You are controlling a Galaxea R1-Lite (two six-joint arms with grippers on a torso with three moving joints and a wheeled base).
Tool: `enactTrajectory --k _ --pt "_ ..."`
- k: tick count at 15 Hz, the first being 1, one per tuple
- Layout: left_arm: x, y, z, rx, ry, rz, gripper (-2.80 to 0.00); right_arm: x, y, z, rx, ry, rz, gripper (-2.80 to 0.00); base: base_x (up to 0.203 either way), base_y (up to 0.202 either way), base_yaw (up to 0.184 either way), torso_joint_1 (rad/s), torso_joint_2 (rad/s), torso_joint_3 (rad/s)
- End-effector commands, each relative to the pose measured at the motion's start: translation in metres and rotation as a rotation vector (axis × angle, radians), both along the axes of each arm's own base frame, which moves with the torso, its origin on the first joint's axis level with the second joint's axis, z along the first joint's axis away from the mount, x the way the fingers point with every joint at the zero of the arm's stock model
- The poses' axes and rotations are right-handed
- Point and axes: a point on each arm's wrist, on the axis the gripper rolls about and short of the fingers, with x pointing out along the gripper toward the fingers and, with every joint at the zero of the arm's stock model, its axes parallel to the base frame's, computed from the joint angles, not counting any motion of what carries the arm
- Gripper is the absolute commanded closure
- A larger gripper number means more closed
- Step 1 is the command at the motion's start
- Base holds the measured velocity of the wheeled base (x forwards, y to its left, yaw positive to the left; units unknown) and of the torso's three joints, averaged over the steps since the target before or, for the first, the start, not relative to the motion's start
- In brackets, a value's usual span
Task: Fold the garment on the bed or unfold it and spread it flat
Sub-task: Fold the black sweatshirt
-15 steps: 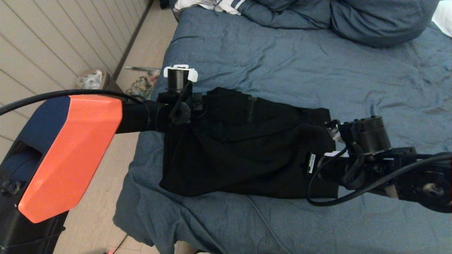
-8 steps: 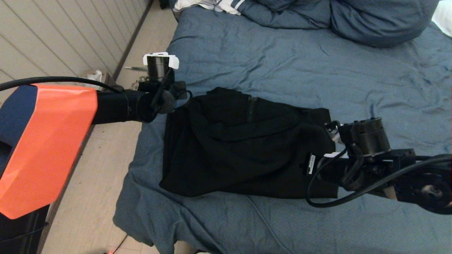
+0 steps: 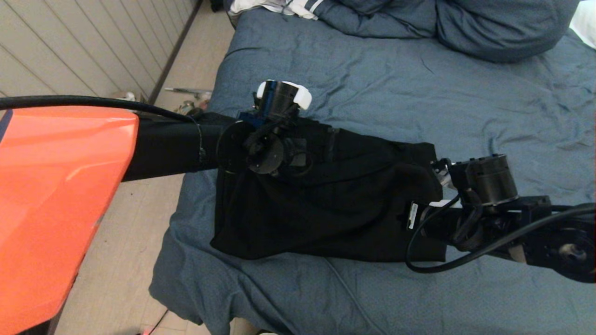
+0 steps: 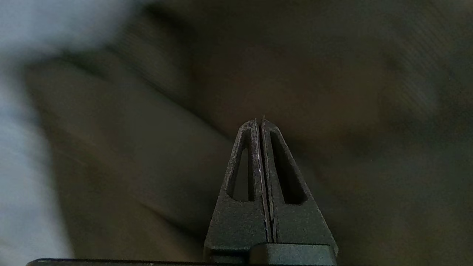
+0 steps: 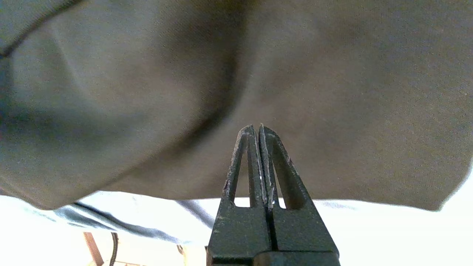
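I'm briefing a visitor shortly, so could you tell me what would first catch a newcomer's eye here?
A black hooded sweatshirt lies bunched on the near left part of the slate-blue bed. The left gripper, shut and empty, is over the sweatshirt's left end; the right gripper, also shut, is at its right edge.
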Motion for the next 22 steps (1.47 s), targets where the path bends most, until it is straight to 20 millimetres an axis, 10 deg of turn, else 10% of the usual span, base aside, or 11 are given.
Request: enactTrajectory --k 1,2,18,19,22 --pt "-0.01 -0.014 -0.006 0.003 0.018 -0.032 0.0 -0.001 -0.001 0.0 0.001 -0.002 -0.003 0.0 0.0 0.0 0.0 0.0 0.0 0.0" --pt "-0.01 -0.013 -0.004 -0.002 0.013 -0.03 -2.8 0.0 -0.001 0.0 0.0 -0.001 -0.003 0.0 0.0 0.0 0.0 0.0 0.0 0.0" --pt "-0.01 -0.014 -0.025 0.034 0.063 -0.025 -2.8 0.0 -0.001 -0.003 -0.008 0.008 0.0 0.0 0.0 0.0 0.0 0.0 0.0 0.0" --pt "-0.01 -0.014 -0.024 0.033 0.06 -0.025 0.0 0.0 -0.001 -0.004 -0.008 0.008 -0.001 0.0 0.0 0.0 0.0 0.0 0.0 0.0" --pt "-0.01 -0.015 -0.026 0.037 0.064 -0.025 0.0 0.001 -0.001 -0.004 -0.009 0.01 -0.001 0.0 0.0 0.0 0.0 0.0 0.0 0.0"
